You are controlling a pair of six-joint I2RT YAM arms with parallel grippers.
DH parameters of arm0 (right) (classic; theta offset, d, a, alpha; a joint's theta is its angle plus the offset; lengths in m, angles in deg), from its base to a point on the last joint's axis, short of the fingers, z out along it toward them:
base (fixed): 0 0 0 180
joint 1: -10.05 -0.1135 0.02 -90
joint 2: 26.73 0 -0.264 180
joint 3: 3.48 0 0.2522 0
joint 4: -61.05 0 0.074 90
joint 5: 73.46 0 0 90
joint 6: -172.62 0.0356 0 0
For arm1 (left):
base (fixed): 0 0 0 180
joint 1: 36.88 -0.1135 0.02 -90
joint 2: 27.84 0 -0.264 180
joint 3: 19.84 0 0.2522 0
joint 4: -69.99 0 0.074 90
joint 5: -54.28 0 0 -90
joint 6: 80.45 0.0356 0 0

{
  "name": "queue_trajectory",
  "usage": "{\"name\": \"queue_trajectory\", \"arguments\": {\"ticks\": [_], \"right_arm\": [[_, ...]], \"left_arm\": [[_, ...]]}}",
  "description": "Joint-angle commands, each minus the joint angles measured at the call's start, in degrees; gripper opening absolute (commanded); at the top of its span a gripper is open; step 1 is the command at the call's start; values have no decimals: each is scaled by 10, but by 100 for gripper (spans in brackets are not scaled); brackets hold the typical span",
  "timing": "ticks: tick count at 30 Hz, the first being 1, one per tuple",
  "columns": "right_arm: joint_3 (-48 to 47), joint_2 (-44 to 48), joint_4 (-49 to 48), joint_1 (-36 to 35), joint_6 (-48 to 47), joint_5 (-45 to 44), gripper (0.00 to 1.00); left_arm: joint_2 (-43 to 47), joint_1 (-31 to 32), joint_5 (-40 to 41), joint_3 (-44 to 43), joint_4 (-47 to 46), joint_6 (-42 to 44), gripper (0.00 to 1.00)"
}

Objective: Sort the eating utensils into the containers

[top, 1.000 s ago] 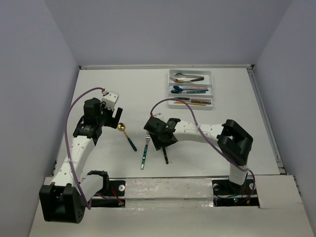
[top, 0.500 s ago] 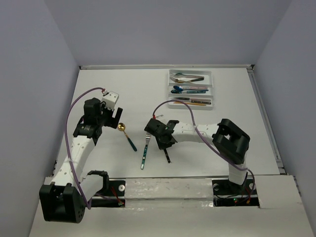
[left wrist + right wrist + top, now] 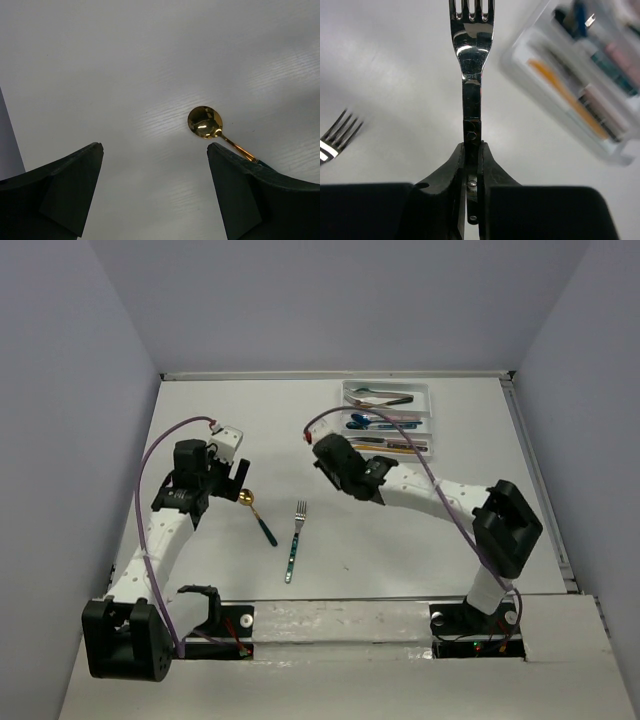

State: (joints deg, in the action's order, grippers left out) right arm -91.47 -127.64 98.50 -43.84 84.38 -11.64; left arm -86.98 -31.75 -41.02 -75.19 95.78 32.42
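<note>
**Right claw**: pressed together on the black-handled fork. In the right wrist view the handle is pinched between the two fingers at bottom centre, and the tines are pointed at the top edge. In the top view this claw is placed at centre frame, just left of the lower left corner of the tray. The grip and most of the fork are hidden there beneath the wrist.

**Left claw**: spread wide, with nothing held or touched. In the left wrist view the bowl of the gold spoon is seen on the table between the fingers, nearer the right-hand one. Its handle is cut off behind that finger. Only the top view shows the spoon's whole teal handle, which is angled toward the lower right.

**Tray**: found right of centre in the upper part of the top view. Sorted utensils are laid in each of its three compartments. In the right wrist view it is blurred at upper right. Orange, pink and teal handles are made out there, but the pieces cannot be told apart.

**Second fork**: left loose on the table at lower centre of the top view, between the spoon and the right arm, with its tines toward the top. In the right wrist view only its tines are shown, at the left edge.
</note>
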Motion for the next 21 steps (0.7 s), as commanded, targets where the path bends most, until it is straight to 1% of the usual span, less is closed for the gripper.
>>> {"name": "queue_trajectory", "arguments": {"ticks": [1,2,3,4,5,6,7,8,9,10,11,13,15,18,21], "right_arm": [[-77,1,-258,123,-306,53,0],[-100,-15,-258,148,-324,92,0],[-141,-31,-258,191,-369,129,0],[-162,-70,-261,207,-394,173,0],[-185,-92,-261,221,-458,182,0],[-228,-115,-260,239,-498,182,0],[-251,-139,-261,245,-536,164,0],[-275,-188,-260,251,-602,152,0],[-300,-210,-260,257,-633,138,0],[-344,-247,-256,266,-683,118,0],[-361,-262,-254,272,-706,113,0],[-383,-279,-254,287,-746,120,0],[-379,-291,-254,299,-779,135,0],[-364,-300,-255,323,-790,164,0],[-325,-301,-254,340,-798,193,0]], "left_arm": [[-10,-4,10,5,-11,2,99],[-10,-4,10,5,-13,2,99],[-15,-4,10,6,-15,5,99],[-24,-3,11,7,-16,5,99],[-27,-3,12,8,-18,6,99],[-33,-3,16,9,-23,7,99],[-37,-3,19,10,-25,6,99],[-46,-3,20,11,-27,7,99],[-51,-3,20,12,-27,8,99],[-58,-3,20,14,-31,8,99],[-63,-3,21,15,-34,8,99],[-74,-3,21,18,-38,9,99],[-79,-3,22,19,-40,9,99],[-89,-3,25,20,-41,9,99],[-97,-3,25,20,-43,9,99]]}}
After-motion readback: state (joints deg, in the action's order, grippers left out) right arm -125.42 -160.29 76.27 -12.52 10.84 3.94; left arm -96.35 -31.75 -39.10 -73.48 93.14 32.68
